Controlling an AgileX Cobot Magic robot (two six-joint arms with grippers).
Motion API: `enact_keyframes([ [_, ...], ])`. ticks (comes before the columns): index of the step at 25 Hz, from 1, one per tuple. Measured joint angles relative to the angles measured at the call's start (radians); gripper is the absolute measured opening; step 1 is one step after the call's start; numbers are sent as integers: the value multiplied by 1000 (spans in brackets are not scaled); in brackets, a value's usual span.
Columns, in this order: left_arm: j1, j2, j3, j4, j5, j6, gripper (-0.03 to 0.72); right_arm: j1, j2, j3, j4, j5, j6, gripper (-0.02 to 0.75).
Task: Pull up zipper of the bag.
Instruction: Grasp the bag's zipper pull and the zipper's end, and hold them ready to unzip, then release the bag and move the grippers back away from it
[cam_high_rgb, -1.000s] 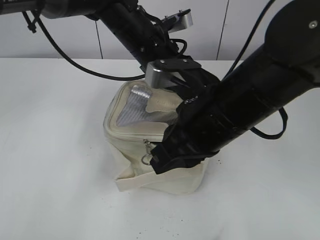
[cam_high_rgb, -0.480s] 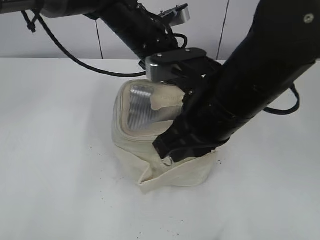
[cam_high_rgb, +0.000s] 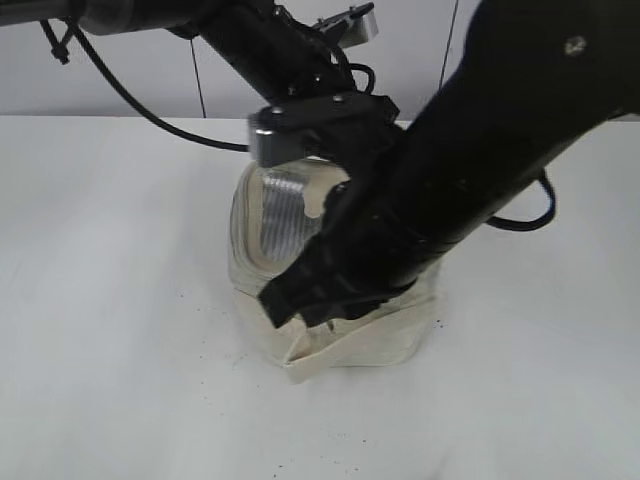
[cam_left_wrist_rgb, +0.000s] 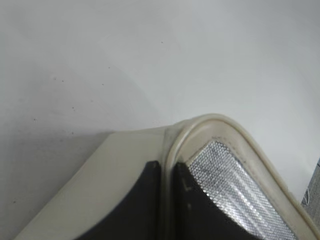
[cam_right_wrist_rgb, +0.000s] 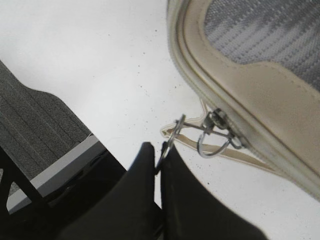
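The cream bag (cam_high_rgb: 360, 345) stands on the white table, its grey ribbed window (cam_high_rgb: 283, 205) facing up and left. My left gripper (cam_left_wrist_rgb: 167, 175) is shut on the raised rim at a top corner of the bag (cam_left_wrist_rgb: 115, 165), beside the window (cam_left_wrist_rgb: 235, 185). My right gripper (cam_right_wrist_rgb: 159, 152) is shut on the silver ring of a zipper pull (cam_right_wrist_rgb: 172, 132). A second ring (cam_right_wrist_rgb: 212, 145) hangs from the zipper track (cam_right_wrist_rgb: 186, 75) beside it. In the exterior view my right gripper (cam_high_rgb: 300, 300) covers the bag's front, hiding the pulls.
The white table (cam_high_rgb: 120, 300) spreads round the bag, with small dark specks on it. A loose cream strap end (cam_high_rgb: 300, 365) lies at the bag's foot. The table's edge (cam_right_wrist_rgb: 65, 165) and dark floor show in the right wrist view.
My right arm has turned a little at the bag's front with the pull. The bag has turned and shifted a little right, and the pulls are now hidden in the exterior view.
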Motion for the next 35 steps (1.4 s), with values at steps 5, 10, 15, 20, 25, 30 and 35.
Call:
enact_keyframes([
  [5, 1, -1, 0, 1, -2, 0, 39, 32, 30, -35, -4, -12, 0, 6],
  [10, 0, -1, 0, 1, -15, -4, 38, 40, 30, -38, -146, 40, 170, 6],
  [15, 0, -2, 0, 19, -7, -8, 38, 40, 30, -44, -214, 101, 245, 94],
  [20, 0, -5, -8, 62, 18, -11, 56, 40, 30, -44, -212, 127, 251, 403],
  [25, -1, -47, -11, 137, 30, -20, 216, 19, -22, -44, -215, 140, 252, 532],
  [30, -1, -99, -13, 213, 33, -25, 352, -85, -77, -44, -215, 150, 252, 543],
  [35, -1, -134, -13, 303, 43, -27, 366, -228, -95, -44, -232, 185, 226, 544],
])
